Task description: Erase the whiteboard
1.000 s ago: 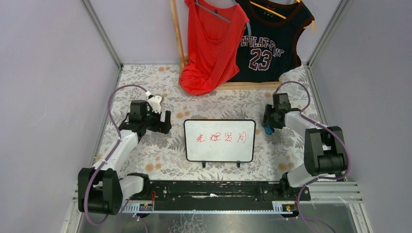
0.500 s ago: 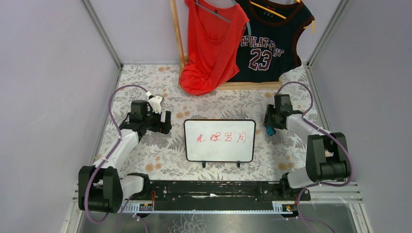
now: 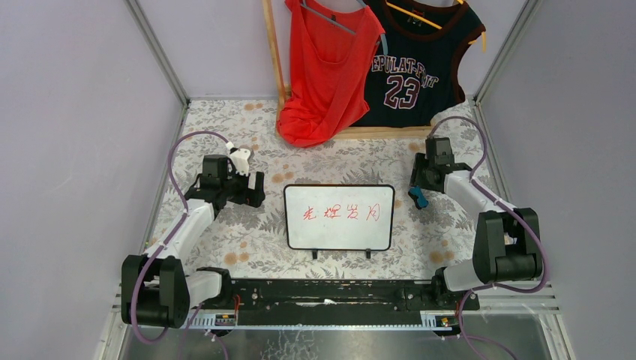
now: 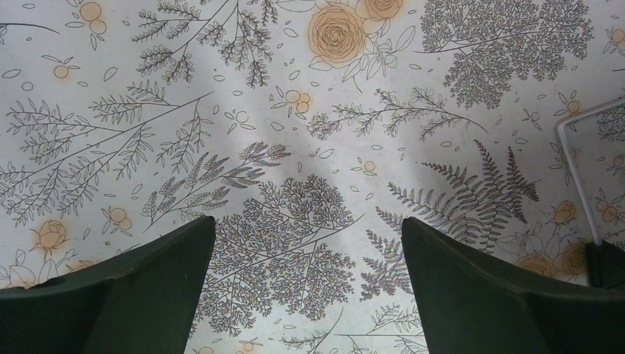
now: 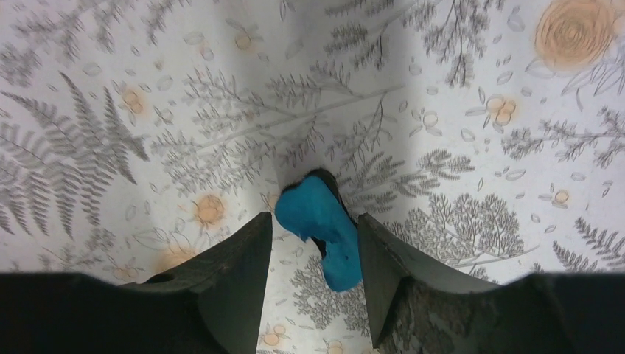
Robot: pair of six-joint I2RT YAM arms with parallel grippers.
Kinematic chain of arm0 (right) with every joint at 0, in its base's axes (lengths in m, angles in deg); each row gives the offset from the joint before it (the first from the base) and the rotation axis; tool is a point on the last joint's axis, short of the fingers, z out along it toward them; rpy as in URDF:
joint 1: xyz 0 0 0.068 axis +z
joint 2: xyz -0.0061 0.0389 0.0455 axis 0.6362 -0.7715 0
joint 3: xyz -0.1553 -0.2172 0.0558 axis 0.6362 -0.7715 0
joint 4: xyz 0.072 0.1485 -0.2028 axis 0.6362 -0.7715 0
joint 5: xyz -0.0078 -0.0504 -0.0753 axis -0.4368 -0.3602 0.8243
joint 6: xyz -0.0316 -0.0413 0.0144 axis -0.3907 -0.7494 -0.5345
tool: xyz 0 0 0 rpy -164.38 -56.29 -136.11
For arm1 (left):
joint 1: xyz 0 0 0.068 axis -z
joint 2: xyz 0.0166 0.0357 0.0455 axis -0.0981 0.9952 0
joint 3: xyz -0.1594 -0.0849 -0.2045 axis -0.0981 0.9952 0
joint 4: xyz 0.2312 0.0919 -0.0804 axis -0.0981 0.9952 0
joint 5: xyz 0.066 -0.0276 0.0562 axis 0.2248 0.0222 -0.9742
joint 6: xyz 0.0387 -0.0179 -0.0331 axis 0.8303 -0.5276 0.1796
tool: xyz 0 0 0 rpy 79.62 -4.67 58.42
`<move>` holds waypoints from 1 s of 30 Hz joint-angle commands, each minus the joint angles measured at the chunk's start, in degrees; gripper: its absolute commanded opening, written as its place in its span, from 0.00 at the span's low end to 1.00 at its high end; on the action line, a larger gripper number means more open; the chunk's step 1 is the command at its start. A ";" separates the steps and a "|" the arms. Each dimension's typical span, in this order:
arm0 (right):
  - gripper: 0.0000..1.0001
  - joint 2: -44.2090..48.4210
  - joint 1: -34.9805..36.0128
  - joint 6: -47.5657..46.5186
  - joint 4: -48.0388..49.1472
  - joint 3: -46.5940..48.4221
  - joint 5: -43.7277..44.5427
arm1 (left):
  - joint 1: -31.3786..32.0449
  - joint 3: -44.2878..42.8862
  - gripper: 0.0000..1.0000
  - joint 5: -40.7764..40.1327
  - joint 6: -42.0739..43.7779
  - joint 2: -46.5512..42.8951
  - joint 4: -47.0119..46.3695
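The whiteboard (image 3: 339, 217) stands in the middle of the table, black-framed, with red handwritten characters across it and two small black feet at its near edge. A blue eraser (image 3: 418, 199) is held above the table just right of the board's upper right corner. My right gripper (image 3: 418, 187) holds it. In the right wrist view the eraser (image 5: 324, 221) sits between the fingers. The right gripper (image 5: 315, 217) is partly open. My left gripper (image 3: 253, 189) is open and empty left of the board, over bare floral cloth (image 4: 308, 221).
A wooden rack (image 3: 274, 60) at the back holds a red top (image 3: 326, 67) and a black "23" jersey (image 3: 416, 64). Purple walls close in the left, right and back. A black rail (image 3: 322, 292) runs along the near edge between the arm bases.
The right arm has swung its elbow to the right and its wrist has shifted slightly back and right; the blue eraser has risen with it. The left arm has not moved.
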 commanded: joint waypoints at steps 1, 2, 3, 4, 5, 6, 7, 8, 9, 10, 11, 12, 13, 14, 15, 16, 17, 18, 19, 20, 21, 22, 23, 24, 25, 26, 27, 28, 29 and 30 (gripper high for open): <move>0.53 3.10 0.37 -1.36 -0.91 -3.16 1.01 | -0.43 0.82 0.96 0.61 0.64 0.35 -0.81; 0.53 3.62 0.36 -1.25 -0.63 -3.92 0.67 | -0.47 0.75 0.96 0.64 0.64 0.57 -0.84; 0.54 4.00 0.36 -1.12 -0.49 -4.49 0.35 | -0.42 0.75 0.96 0.76 0.61 0.71 -0.96; 0.54 4.26 0.37 -1.02 -0.61 -4.79 0.21 | -0.47 0.73 0.96 0.83 0.56 0.88 -1.06; 0.54 4.37 0.37 -1.02 -0.75 -5.02 -0.17 | -0.48 0.74 0.96 0.81 0.55 1.09 -1.16; 0.54 4.46 0.37 -0.98 -0.81 -5.25 -0.77 | -0.48 0.78 0.96 0.90 0.54 1.26 -1.25; 0.54 4.49 0.37 -0.92 -0.71 -5.62 -1.46 | -0.40 0.81 0.96 0.90 0.47 1.32 -1.33; 0.54 4.45 0.37 -0.82 -0.49 -6.00 -2.34 | -0.47 0.82 0.96 0.95 0.46 1.42 -1.34; 0.54 4.41 0.39 -0.73 -0.23 -6.27 -3.26 | -0.48 0.89 0.96 0.93 0.46 1.50 -1.41; 0.54 4.34 0.42 -0.47 0.20 -6.59 -4.29 | -0.43 0.92 0.96 0.96 0.54 1.43 -1.43; 0.54 4.32 0.40 -0.24 0.58 -6.94 -5.22 | -0.44 0.99 0.96 0.90 0.51 1.37 -1.43; 0.54 4.19 0.37 -0.12 1.06 -7.25 -6.17 | -0.40 1.07 0.96 0.77 0.54 1.31 -1.43; 0.54 4.02 0.40 0.02 1.35 -7.56 -6.86 | -0.44 1.15 0.96 0.66 0.51 1.07 -1.43; 0.54 3.85 0.42 0.15 1.45 -7.64 -7.11 | -0.46 1.26 0.96 0.61 0.54 0.91 -1.43; 0.54 3.73 0.38 0.17 1.53 -7.75 -7.07 | -0.48 1.38 0.96 0.53 0.55 0.76 -1.38; 0.54 3.66 0.33 0.10 1.47 -7.70 -6.93 | -0.48 1.43 0.96 0.48 0.55 0.60 -1.35; 0.54 3.57 0.37 -0.04 1.36 -7.54 -6.73 | -0.42 1.53 0.96 0.53 0.65 0.44 -1.35; 0.54 3.42 0.37 -0.16 1.12 -7.32 -6.31 | -0.43 1.60 0.96 0.46 0.68 0.38 -1.27; 0.54 3.17 0.35 -0.28 0.77 -7.02 -5.81 | -0.47 1.61 0.96 0.46 0.64 0.29 -1.26; 0.54 2.84 0.37 -0.35 0.33 -6.63 -5.09 | -0.47 1.62 0.96 0.48 0.64 0.26 -1.26; 0.54 2.56 0.38 -0.36 0.11 -6.34 -4.30 | -0.43 1.61 0.96 0.47 0.68 0.25 -1.26; 0.54 2.33 0.37 -0.37 0.09 -5.92 -3.75 | -0.47 1.61 0.96 0.47 0.64 0.24 -1.26; 0.54 2.11 0.37 -0.35 0.08 -5.64 -3.34 | -0.48 1.66 0.96 0.49 0.64 0.19 -1.25; 0.54 1.81 0.30 -0.42 0.09 -5.31 -2.99 | -0.48 1.69 0.96 0.48 0.64 0.17 -1.26; 0.54 1.38 0.38 -0.44 0.06 -4.90 -2.79 | -0.45 1.69 0.96 0.53 0.64 0.05 -1.24; 0.54 0.88 0.37 -0.44 0.07 -4.51 -2.69 | -0.42 1.78 0.96 0.59 0.65 0.06 -1.24; 0.54 0.36 0.33 -0.44 -0.03 -4.23 -2.62 | -0.47 1.85 0.96 0.55 0.73 0.02 -1.25; 0.54 -0.17 0.37 -0.40 -0.01 -3.83 -2.52 | -0.42 1.87 0.96 0.63 0.76 0.01 -1.33; 0.54 -0.53 0.33 -0.35 0.08 -3.65 -2.43 | -0.46 1.87 0.96 0.66 0.75 0.09 -1.28; 0.54 -0.86 0.37 -0.36 0.16 -3.35 -2.33 | -0.41 1.98 0.96 0.65 0.75 0.04 -1.34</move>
